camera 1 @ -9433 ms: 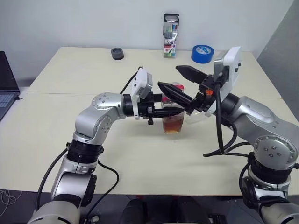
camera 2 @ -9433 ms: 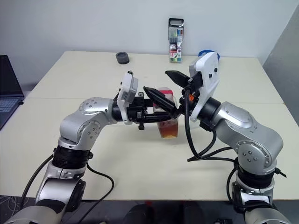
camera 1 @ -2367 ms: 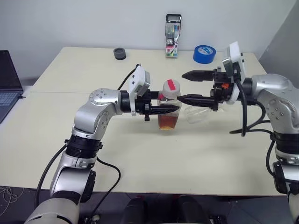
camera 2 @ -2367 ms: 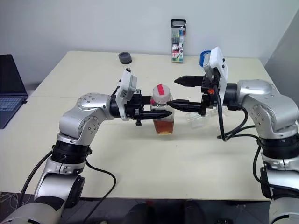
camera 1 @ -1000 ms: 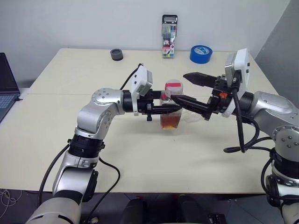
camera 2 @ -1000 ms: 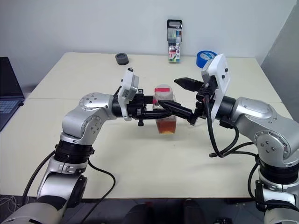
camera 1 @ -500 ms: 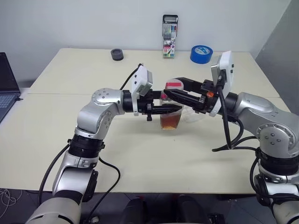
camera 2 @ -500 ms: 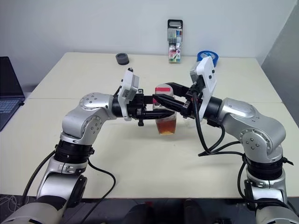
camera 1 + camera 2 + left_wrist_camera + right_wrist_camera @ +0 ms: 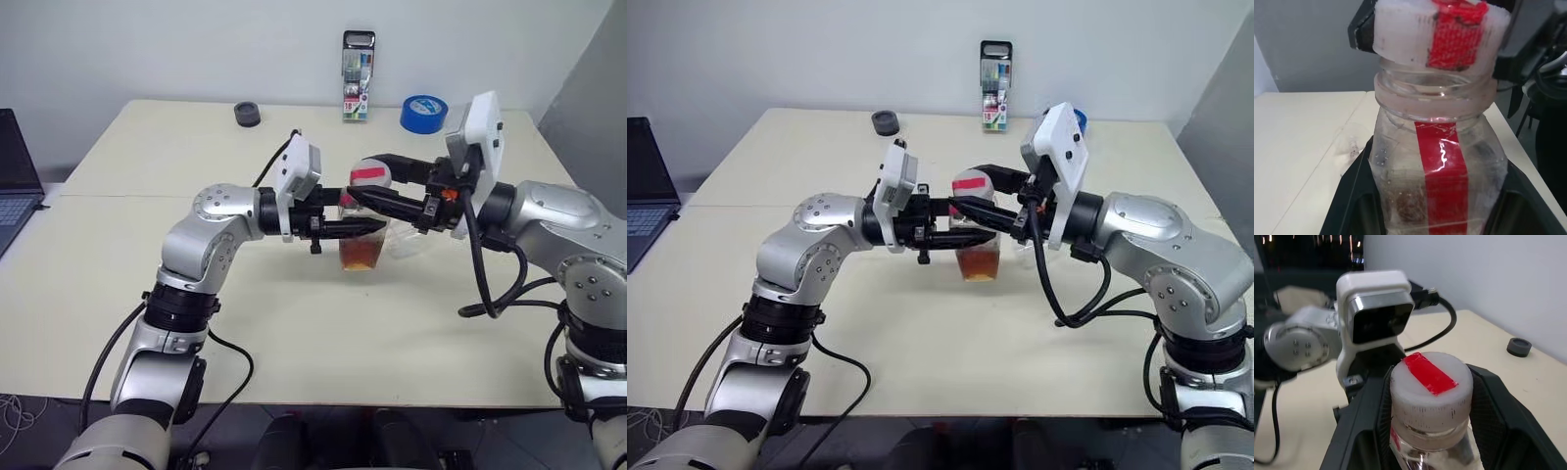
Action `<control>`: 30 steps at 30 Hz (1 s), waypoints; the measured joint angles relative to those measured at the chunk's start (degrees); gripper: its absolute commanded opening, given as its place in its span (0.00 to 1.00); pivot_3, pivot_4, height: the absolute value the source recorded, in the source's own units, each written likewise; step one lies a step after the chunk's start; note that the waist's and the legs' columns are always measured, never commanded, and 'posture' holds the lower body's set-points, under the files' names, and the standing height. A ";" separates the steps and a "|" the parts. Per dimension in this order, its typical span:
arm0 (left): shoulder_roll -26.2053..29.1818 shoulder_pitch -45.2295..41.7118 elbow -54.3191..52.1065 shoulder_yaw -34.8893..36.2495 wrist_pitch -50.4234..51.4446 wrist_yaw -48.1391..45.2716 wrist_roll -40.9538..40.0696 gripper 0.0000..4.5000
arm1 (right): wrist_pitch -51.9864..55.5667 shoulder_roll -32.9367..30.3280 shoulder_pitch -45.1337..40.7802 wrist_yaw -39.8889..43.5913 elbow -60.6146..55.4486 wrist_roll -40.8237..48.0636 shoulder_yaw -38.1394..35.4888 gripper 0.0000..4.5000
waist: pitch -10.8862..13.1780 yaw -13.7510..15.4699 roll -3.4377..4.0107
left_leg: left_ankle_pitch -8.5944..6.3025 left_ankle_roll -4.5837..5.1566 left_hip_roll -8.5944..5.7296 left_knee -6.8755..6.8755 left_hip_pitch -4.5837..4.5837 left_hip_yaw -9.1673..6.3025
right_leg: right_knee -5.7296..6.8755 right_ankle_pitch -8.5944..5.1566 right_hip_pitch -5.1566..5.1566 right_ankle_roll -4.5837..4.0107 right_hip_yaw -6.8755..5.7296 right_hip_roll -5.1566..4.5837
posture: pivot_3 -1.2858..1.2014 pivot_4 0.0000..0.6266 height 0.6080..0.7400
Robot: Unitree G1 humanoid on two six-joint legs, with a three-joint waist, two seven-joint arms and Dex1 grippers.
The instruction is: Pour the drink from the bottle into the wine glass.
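My left gripper (image 9: 370, 226) clamps the bottle (image 9: 362, 235) by its body, fingers (image 9: 1349, 196) pressed to both sides, and holds it upright just above or on the table (image 9: 147, 245); I cannot tell which. My right gripper (image 9: 972, 209) closes round the white cap (image 9: 1430, 391) with its red strip, a finger on each side. The drink (image 9: 362, 255) sits in the bottle's lower part. If my right grip slips while twisting, the cap stays on. If my left grip is too light, the whole bottle may turn with the cap, or tip and spill once open. Just beyond my right gripper lies what looks like the wine glass (image 9: 407, 240), apparently on its side; my right arm could knock it further. Far behind stand a marker pack (image 9: 359, 75), blue tape roll (image 9: 424, 113) and a dark lid (image 9: 247, 114).
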 measured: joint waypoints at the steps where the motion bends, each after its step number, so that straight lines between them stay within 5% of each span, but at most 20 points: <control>1: 0.00 0.16 0.06 -0.09 0.01 -0.09 0.03 0.40 | 0.92 0.72 -0.19 -1.76 0.64 2.04 -2.11 0.42 | 0.00 0.01 0.00 | 0.00 0.00 0.01 0.00 0.01 -0.01 | 0.01 0.00 0.00 0.00 -0.01 0.00 | 0.52 0.24 1.00; 8: -0.02 0.19 0.97 -0.16 0.00 -0.30 0.24 0.40 | 4.18 -0.03 2.94 -10.17 1.21 9.42 -8.57 0.42 | 0.00 0.10 0.00 | 0.00 0.01 0.01 -0.02 -0.03 0.00 | -0.05 0.00 0.00 0.00 -0.01 0.00 | 0.52 0.24 1.00; 15: 0.57 0.33 0.96 -0.28 0.09 -0.27 0.61 0.40 | -7.31 -4.80 28.92 -9.15 -0.29 -9.32 -6.72 0.42 | -0.04 0.52 -0.06 | -0.01 0.02 -0.02 -0.04 -0.06 0.10 | -0.11 -0.01 0.03 0.02 0.04 0.00 | 0.52 0.24 1.00; 20: 0.45 0.22 0.95 -0.35 0.12 -0.35 0.67 0.40 | -16.66 4.85 38.24 -13.86 4.00 -21.04 -2.84 0.42 | -0.03 -0.27 -0.03 | 0.00 0.01 0.04 -0.09 0.17 0.13 | 0.09 -0.01 0.01 0.02 0.23 0.15 | 0.52 0.24 1.00; 27: 0.47 0.20 0.94 -0.40 0.12 -0.80 0.72 0.40 | -22.70 15.27 38.84 -19.17 12.42 -29.12 0.04 0.42 | -0.01 0.06 0.03 | 0.10 -0.19 0.01 -0.04 0.13 0.13 | 0.03 -0.01 0.01 0.02 0.23 0.13 | 0.52 0.24 1.00; 30: 0.49 0.20 0.95 -0.40 0.12 -1.03 0.81 0.40 | -23.97 17.31 38.81 -21.52 15.13 -32.26 0.07 0.63 | -0.01 0.08 0.03 | 0.11 -0.20 -0.01 -0.05 0.12 0.13 | 0.02 -0.01 0.01 0.02 0.24 0.09 | 0.52 0.24 1.00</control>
